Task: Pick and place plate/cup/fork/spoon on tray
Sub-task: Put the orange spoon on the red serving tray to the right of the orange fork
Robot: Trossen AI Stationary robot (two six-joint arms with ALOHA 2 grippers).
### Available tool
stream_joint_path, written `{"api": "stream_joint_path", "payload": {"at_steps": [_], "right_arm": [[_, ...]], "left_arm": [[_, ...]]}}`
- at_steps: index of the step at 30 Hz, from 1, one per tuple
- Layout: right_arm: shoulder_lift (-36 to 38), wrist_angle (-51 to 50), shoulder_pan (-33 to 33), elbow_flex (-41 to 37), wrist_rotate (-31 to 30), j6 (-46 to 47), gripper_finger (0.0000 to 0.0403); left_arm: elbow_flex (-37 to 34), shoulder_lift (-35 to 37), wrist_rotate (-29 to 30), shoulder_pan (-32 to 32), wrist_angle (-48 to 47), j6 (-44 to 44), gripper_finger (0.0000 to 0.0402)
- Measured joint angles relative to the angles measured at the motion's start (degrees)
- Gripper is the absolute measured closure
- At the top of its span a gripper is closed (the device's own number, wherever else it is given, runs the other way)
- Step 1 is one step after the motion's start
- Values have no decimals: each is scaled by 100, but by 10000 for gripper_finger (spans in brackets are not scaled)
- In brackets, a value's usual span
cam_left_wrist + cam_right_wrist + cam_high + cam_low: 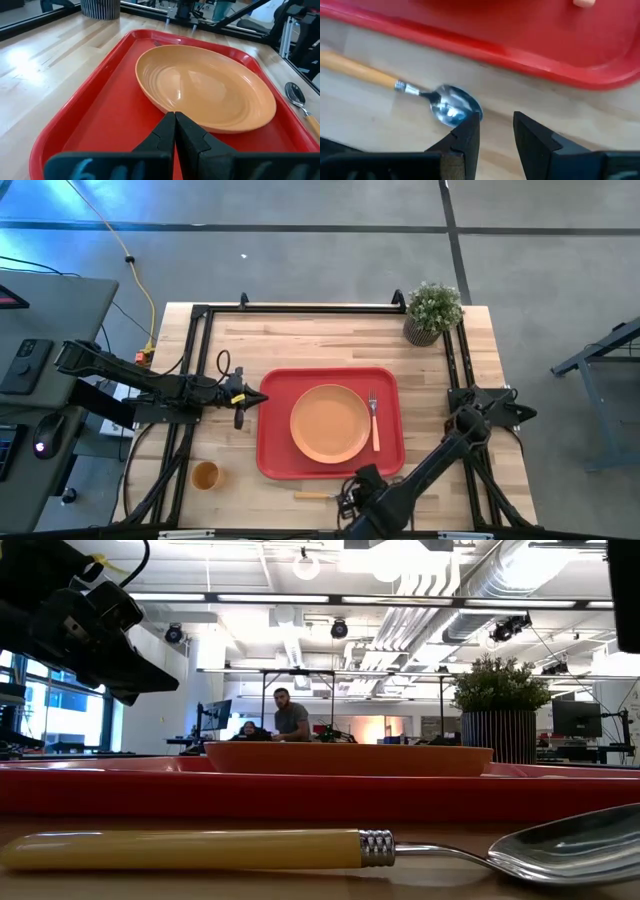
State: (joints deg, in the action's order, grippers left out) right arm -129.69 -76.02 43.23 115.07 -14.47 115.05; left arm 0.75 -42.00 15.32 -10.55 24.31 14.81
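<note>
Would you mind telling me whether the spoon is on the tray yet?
Not yet. The spoon lies flat on the wooden table beside the tray, with the right pincer open just above its bowl.

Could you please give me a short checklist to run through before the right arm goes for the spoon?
1. Right end effector open with nothing between its fingers: ok.
2. Right end effector centred over the spoon: not ok; the bowl sits off to one side, beside one finger, in the right wrist view.
3. Spoon lying flat on the table, outside the tray: ok.
4. Free tray floor left for the spoon: ok; bare red shows beside the plate, opposite the fork.
5. Left end effector shut and empty, hovering at the tray's left edge, away from the spoon: ok.
6. Cup already on the tray: not ok; it stands on the table.
</note>
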Motion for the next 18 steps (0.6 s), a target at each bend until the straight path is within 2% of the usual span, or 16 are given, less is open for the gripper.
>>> {"api": "stream_joint_path", "payload": {"at_steps": [5,8,9,13,15,18], "right_arm": [[-13,1071,-10,-121,-90,-441,292],[-4,1145,-44,-114,-279,-600,292],[-4,1032,-62,-118,-177,-608,292],[4,984,-152,-121,879,-840,271],[4,993,-175,-121,1030,-862,249],[7,954,-180,-121,902,-817,209]], "left_arm": [[-1,0,-3,0,20,0,401],[-1,0,1,0,96,2,401],[-1,0,1,0,147,8,401],[-1,0,33,2,272,53,401],[-1,0,69,2,231,55,401],[-1,0,78,2,167,57,401]]}}
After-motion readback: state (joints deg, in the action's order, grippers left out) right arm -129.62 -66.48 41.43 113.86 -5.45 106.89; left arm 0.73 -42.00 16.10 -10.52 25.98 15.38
